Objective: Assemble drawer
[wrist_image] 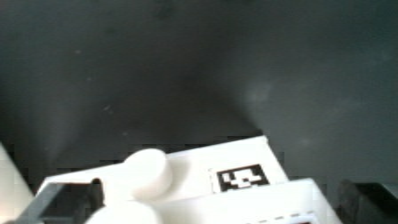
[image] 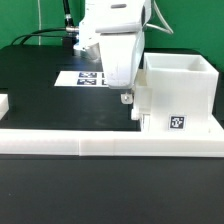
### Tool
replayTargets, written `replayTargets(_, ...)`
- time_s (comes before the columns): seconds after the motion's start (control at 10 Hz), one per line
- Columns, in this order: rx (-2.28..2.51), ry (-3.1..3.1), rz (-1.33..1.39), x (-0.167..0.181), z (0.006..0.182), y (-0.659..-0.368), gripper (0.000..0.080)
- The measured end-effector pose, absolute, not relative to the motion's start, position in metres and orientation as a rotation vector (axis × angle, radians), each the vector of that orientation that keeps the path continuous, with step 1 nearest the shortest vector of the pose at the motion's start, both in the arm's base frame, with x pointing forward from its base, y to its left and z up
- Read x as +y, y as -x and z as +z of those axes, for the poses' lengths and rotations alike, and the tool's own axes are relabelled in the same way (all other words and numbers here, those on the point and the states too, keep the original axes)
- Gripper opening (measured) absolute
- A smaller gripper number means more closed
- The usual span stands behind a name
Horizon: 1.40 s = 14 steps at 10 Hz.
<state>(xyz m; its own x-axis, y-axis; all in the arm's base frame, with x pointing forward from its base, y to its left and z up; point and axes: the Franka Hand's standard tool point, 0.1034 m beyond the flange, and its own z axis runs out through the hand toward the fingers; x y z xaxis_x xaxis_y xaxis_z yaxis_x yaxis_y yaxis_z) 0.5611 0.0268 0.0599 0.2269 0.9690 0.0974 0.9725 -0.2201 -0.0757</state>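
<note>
The white hollow drawer casing stands at the exterior view's right, its open side up and a square tag on its front face. My gripper hangs right at the casing's left wall. In the wrist view a white rounded piece sticks out by a white tagged wall of the casing. My gripper is open. No separate tray is clearly in view.
A long low white rail runs across the table, with the casing against it. The marker board lies flat on the black table behind my gripper. A small white piece shows at the exterior view's left edge.
</note>
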Motion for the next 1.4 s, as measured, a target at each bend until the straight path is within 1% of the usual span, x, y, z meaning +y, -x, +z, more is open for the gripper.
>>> replayTargets(0.4, -1.861, 2.378, -0.022, 0.027, 0.063, -0.562, 0.0650)
replayTargets(0.6, -1.857, 2.377, -0.018, 0.026, 0.061, -0.561, 0.0650)
replayTargets(0.7, -1.928, 2.314, -0.013, 0.023, 0.061, -0.562, 0.0650)
replayTargets(0.8, -2.047, 2.194, -0.008, 0.016, 0.064, -0.569, 0.0650)
replayTargets(0.9, -2.059, 2.183, 0.008, 0.017, 0.068, -0.576, 0.0650)
replayTargets(1.1, -2.058, 2.204, 0.041, 0.025, 0.073, -0.579, 0.0650)
replayTargets(1.4, -2.054, 2.237, 0.078, 0.024, 0.071, -0.577, 0.0650)
